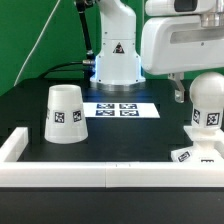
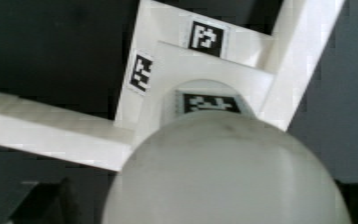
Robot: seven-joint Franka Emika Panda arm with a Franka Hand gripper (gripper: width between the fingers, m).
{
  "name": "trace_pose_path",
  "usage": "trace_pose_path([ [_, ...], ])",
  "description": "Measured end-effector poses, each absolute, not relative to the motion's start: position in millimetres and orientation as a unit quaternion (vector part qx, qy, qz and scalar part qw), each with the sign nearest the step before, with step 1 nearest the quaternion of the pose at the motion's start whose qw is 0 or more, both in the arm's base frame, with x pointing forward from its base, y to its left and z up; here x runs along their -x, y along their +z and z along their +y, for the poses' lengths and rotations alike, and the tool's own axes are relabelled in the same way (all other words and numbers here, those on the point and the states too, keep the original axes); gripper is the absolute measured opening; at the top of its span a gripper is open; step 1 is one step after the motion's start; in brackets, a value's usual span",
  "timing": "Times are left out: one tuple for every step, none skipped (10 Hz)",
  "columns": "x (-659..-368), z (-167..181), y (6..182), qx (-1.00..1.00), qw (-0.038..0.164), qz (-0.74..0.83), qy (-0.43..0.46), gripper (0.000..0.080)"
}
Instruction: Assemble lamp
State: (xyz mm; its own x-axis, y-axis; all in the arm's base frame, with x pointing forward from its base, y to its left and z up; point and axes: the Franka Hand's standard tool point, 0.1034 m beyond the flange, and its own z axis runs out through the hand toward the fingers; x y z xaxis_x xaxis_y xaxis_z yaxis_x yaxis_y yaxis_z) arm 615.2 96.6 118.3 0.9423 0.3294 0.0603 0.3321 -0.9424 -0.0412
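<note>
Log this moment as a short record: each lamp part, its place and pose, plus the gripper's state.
shade: wide end down, at the exterior view's left, apart from the other parts
bulb: upright, neck down, at the exterior view's right
base: lies flat under the bulb's neck; cannot tell if they are joined
gripper: close around the bulb; it is open
marker board: flat, between shade and bulb
</note>
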Motion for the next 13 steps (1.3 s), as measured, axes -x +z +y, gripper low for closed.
trace_pose_path([
  [-615.3, 95.7, 118.2, 0.979, 0.024, -0.202, -0.027, 0.0698],
  [-615.4, 95.1, 118.1, 0.972, 0.022, -0.233, -0.028, 0.0698],
  [-615.3, 95.4, 118.1, 0.961, 0.019, -0.273, -0.028, 0.0698],
  [-614.7, 98.5, 118.0, 0.940, 0.011, -0.340, -0.028, 0.0698],
  [-613.7, 101.6, 117.1, 0.920, 0.007, -0.391, -0.026, 0.0698],
  [-612.6, 102.3, 115.3, 0.896, 0.000, -0.443, -0.021, 0.0698],
  [-611.2, 101.7, 112.9, 0.879, -0.004, -0.477, -0.010, 0.0698],
  [-612.0, 100.8, 112.5, 0.857, -0.011, -0.515, -0.007, 0.0698],
  [-612.2, 100.1, 112.2, 0.834, -0.017, -0.551, -0.004, 0.0698],
  [-612.3, 101.2, 112.4, 0.813, -0.023, -0.581, -0.001, 0.0698],
  [-613.0, 101.0, 112.8, 0.808, -0.026, -0.589, -0.002, 0.0698],
  [-613.1, 99.6, 112.6, 0.808, -0.026, -0.588, -0.001, 0.0698],
  [-613.1, 99.1, 112.6, 0.809, -0.026, -0.587, -0.001, 0.0689],
])
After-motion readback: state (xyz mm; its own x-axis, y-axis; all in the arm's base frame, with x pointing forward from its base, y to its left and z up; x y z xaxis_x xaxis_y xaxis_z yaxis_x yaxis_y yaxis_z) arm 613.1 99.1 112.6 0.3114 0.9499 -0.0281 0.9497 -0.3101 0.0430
